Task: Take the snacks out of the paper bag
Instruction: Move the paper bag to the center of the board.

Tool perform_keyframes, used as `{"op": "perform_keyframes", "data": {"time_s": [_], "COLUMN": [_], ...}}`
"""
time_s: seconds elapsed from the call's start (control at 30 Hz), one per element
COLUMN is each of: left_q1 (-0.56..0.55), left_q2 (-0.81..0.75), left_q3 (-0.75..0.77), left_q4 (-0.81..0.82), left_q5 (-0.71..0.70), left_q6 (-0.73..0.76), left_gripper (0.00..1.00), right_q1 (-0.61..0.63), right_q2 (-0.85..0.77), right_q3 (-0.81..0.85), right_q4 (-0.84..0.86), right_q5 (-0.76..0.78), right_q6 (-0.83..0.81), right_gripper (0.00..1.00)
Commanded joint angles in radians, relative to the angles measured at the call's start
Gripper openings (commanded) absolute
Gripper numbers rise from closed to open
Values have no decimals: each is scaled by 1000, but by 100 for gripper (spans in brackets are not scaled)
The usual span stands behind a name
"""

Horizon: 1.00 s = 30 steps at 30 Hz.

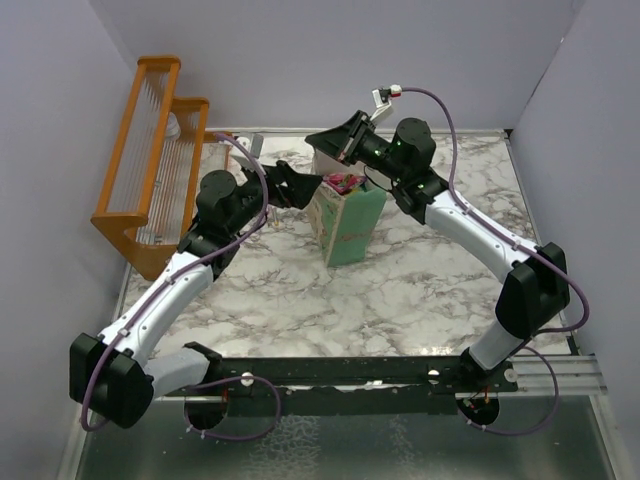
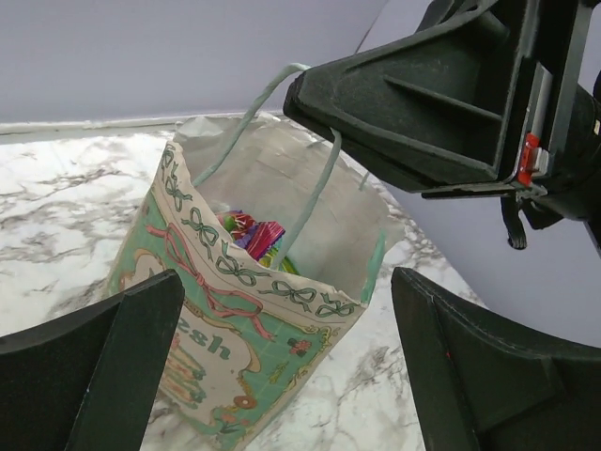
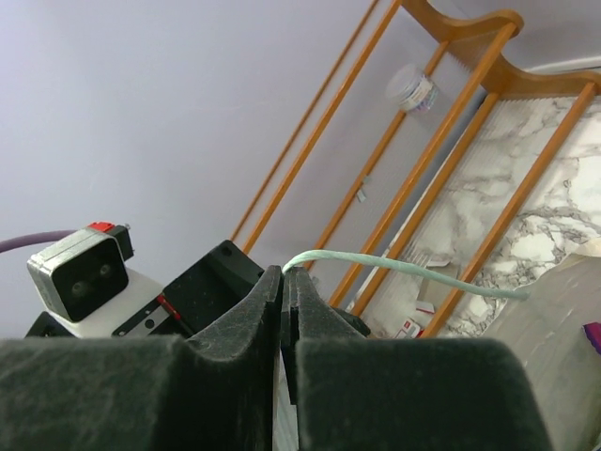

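Observation:
The mint-green paper bag stands upright on the marble table, mouth open. Purple, red and green snack packets lie inside it; they also show in the left wrist view. My right gripper is above the bag's far rim, shut on one string handle, with the jaws pressed together at the tips. The handle loop runs up taut from the bag to that gripper. My left gripper is open and empty just left of the bag, its fingers spread wide on either side of the bag's printed face.
An orange wooden rack stands along the left wall; it also shows in the right wrist view. A small round jar is on it. Small items lie between the rack and the bag. Walls close the left, back and right sides.

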State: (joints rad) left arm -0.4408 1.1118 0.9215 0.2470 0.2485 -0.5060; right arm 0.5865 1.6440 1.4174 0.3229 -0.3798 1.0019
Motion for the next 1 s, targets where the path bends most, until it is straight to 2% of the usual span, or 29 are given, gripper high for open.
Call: {"op": "perform_keyframes", "data": {"time_s": [0.0,0.27,0.37,0.47,0.57,0.7,0.8,0.9,0.97], "left_q1": [2,2,2,2,2,2,2,1,3], "left_q2": [63,168,193,208,227,268,311,329,338], "left_q3": [71,136,154,166,181,203,236,255,269], "left_q4": [57,151,160,163,172,199,201,207,197], "left_q5": [20,97,107,104,116,141,166,170,174], "left_q6": [-125,-224,-235,-236,-247,-272,-286,-294,-295], "left_gripper": [95,93,91,91,91,91,88,86,84], "right_q1": [2,1,1,1,0,-2,-4,-5,-5], "right_q2": [8,6,13,9,-10,-74,-147,-250,-312], "right_q3": [54,68,91,117,124,99,71,35,4], "right_q4": [57,4,-27,-65,-99,-155,-215,-285,-333], "right_q5": [46,58,47,37,52,120,235,391,502], "right_q6": [19,-31,-49,-96,-136,-207,-270,-366,-455], "right_gripper": [6,12,18,29,51,67,78,97,99]}}
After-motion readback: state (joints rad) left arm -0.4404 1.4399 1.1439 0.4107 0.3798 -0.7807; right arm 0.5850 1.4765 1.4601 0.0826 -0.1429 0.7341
